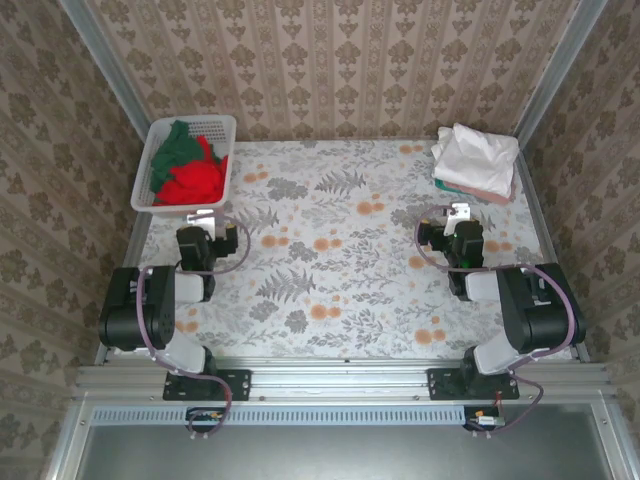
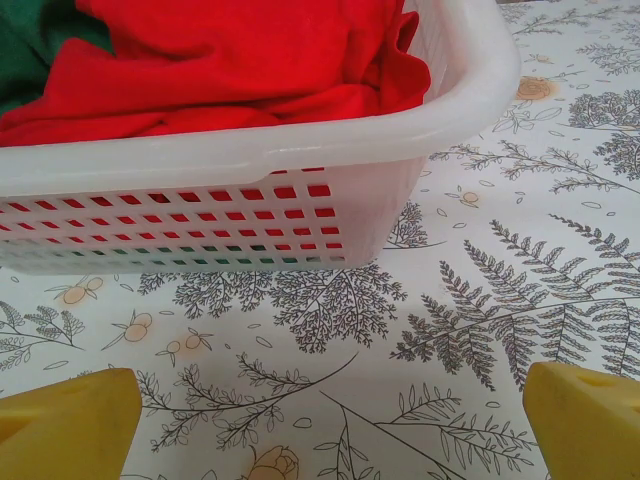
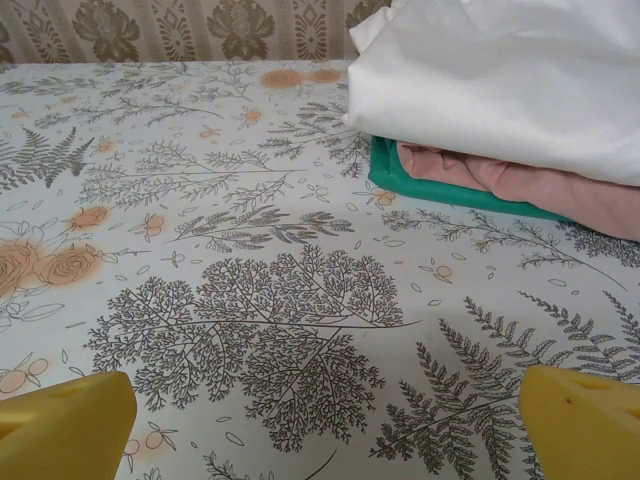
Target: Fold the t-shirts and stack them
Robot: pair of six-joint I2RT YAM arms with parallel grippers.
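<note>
Fern-print table (image 1: 340, 290) bears both arms; left hand (image 1: 204, 215) near basket (image 1: 152, 160), right hand (image 1: 459, 211) near folded t-shirts (image 1: 478, 158); fingers spread wide.

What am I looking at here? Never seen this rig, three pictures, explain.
Two robot arms are bolted at the near edge of a table with a floral cloth. The overhead picture looks down from behind them: left gripper, right gripper. The other two pictures come from cameras on each wrist; the yellow wedges at the bottom corners are the fingertips. Both sets of jaws stand open and hold nothing. At far left a white mesh basket holds a crumpled red shirt and a green shirt. At far right sits a stack of folded shirts, white on top.
</note>
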